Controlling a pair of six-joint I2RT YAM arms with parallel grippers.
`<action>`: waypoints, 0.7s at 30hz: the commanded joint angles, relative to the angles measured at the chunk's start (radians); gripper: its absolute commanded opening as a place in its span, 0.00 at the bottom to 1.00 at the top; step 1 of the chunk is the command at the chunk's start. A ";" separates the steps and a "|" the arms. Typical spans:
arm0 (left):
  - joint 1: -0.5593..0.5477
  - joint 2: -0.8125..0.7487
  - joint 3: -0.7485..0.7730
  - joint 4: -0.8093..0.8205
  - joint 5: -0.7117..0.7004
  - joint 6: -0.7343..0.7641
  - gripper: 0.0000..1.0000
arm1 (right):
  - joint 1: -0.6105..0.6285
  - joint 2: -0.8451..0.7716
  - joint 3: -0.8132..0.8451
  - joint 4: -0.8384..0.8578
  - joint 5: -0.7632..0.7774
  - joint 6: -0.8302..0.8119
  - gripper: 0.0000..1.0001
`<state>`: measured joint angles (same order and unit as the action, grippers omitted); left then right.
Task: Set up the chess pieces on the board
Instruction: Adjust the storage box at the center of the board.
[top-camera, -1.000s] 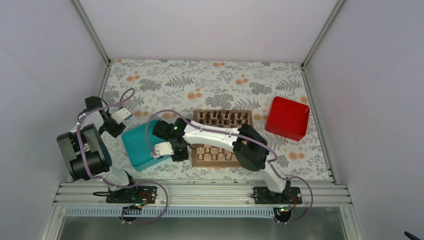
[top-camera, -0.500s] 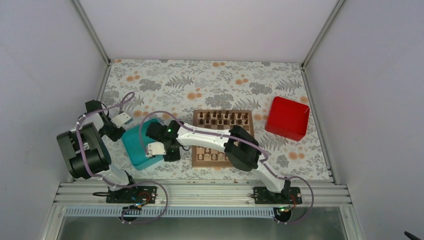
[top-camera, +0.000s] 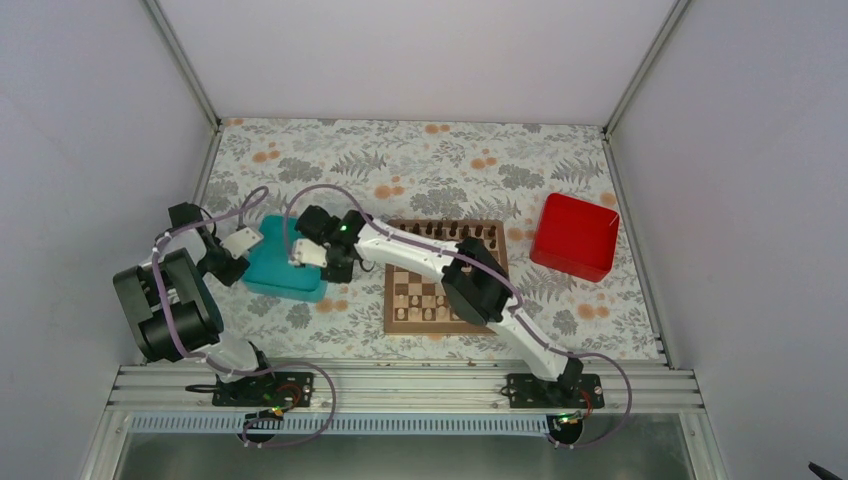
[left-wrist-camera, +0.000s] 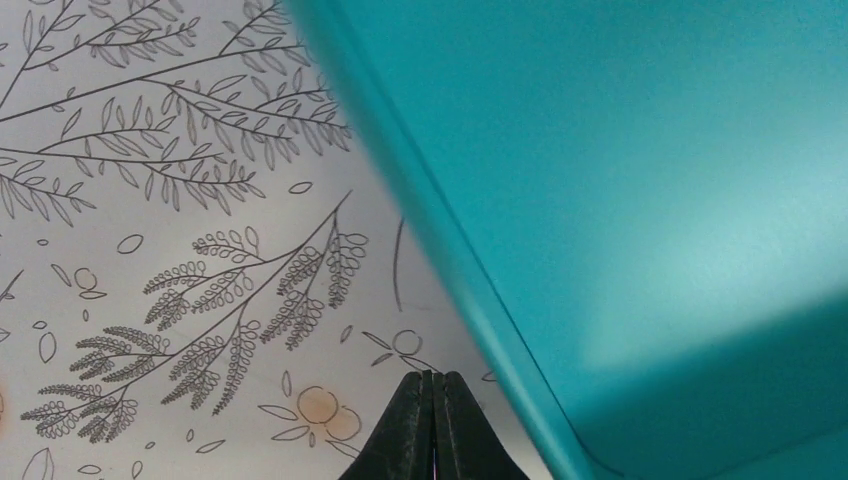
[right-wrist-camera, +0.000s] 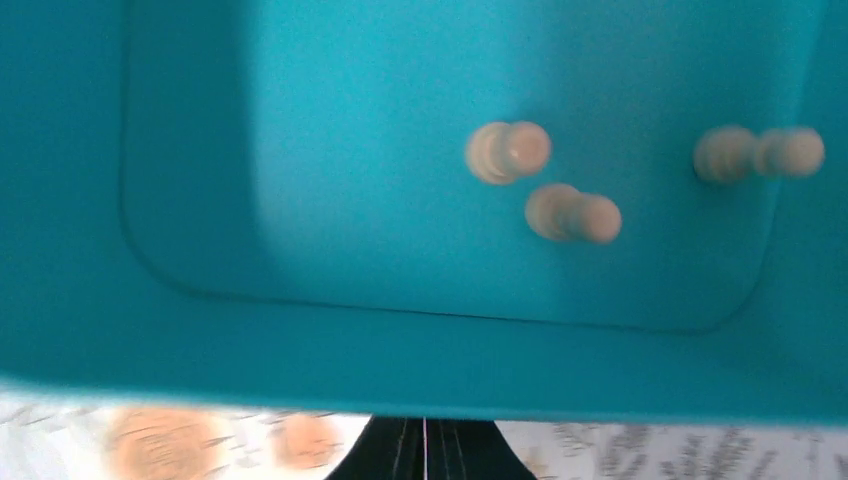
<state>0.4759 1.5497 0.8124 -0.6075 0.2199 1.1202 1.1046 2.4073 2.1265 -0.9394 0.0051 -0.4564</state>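
The board (top-camera: 395, 318) lies in the middle of the table. Pale chess pieces (top-camera: 430, 312) stand on its near rows and dark ones (top-camera: 445, 233) along its far row. Three more pale pieces (right-wrist-camera: 508, 152) stand upright inside a teal tray (right-wrist-camera: 300, 120), blurred in the right wrist view. My right gripper (right-wrist-camera: 425, 428) is shut and empty, its tips against the outside of the tray's wall (right-wrist-camera: 430, 370). From above it (top-camera: 325, 262) sits at the tray's right side. My left gripper (left-wrist-camera: 433, 380) is shut and empty over the cloth, just beside the tray's left wall (left-wrist-camera: 480, 300).
The teal tray (top-camera: 280, 270) sits left of the board between both grippers. A red square box (top-camera: 575, 235) stands to the board's right. Floral cloth (top-camera: 420, 165) covers the table. White walls enclose the back and both sides.
My right arm swung from the tray's near right corner to its far right side. The tray slid and turned away from me. The left arm barely moved.
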 joint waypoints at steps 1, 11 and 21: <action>-0.002 -0.042 -0.010 -0.089 0.047 0.040 0.02 | -0.044 0.042 0.066 0.114 0.032 0.044 0.04; -0.058 -0.160 -0.033 -0.214 0.175 0.031 0.02 | -0.081 -0.037 -0.026 0.180 0.076 0.033 0.04; -0.089 -0.275 0.112 -0.361 0.141 0.041 0.02 | -0.079 -0.169 -0.029 0.199 0.129 0.037 0.04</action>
<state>0.3779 1.3453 0.8097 -0.8600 0.3141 1.1358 1.0142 2.2929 2.0300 -0.7780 0.1352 -0.4385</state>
